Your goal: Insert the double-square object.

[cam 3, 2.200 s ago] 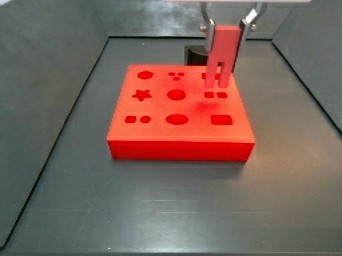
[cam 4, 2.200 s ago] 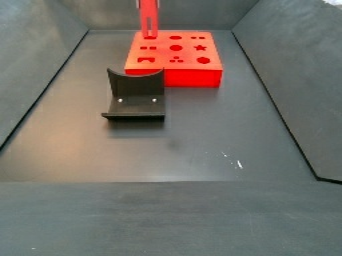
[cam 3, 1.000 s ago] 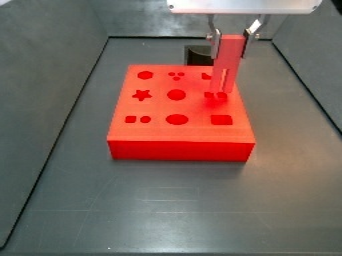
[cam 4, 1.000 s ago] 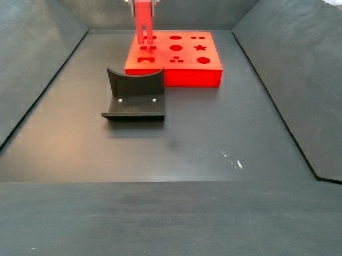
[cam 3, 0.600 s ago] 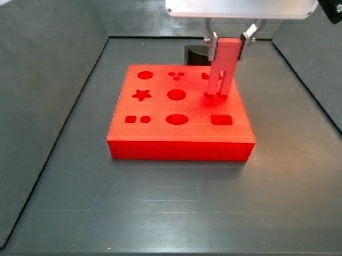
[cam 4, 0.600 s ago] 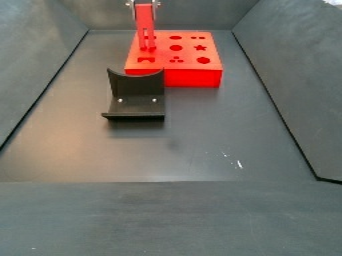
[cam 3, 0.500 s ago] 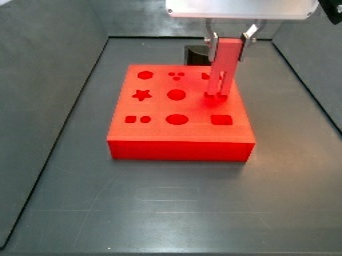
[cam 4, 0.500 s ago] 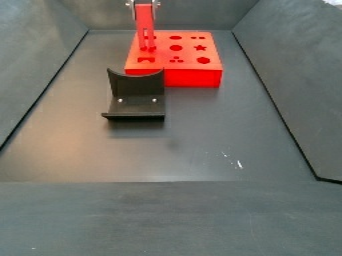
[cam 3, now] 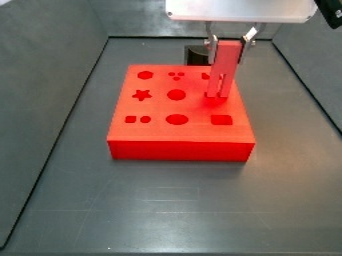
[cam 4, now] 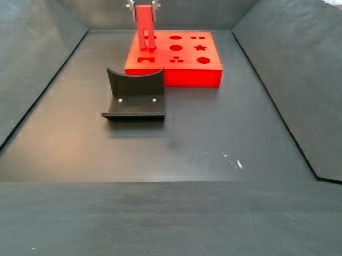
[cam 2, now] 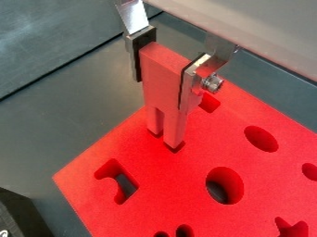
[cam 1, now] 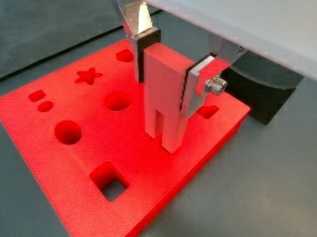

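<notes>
Dark grey floor (cam 4: 201, 140) carries the red block (cam 3: 181, 135) and, in front of it in a side view, the fixture (cam 4: 134, 97). Above the block, the gripper (cam 1: 171, 67) clamps the upright peg (cam 1: 162, 97) between its silver fingers (cam 2: 198, 79). Compared with 2.2 s ago, the peg sits lower: its foot now meets the block's top near one edge (cam 3: 218, 97), at a hole the peg itself hides. Since half a second ago the gripper shifted slightly down.
</notes>
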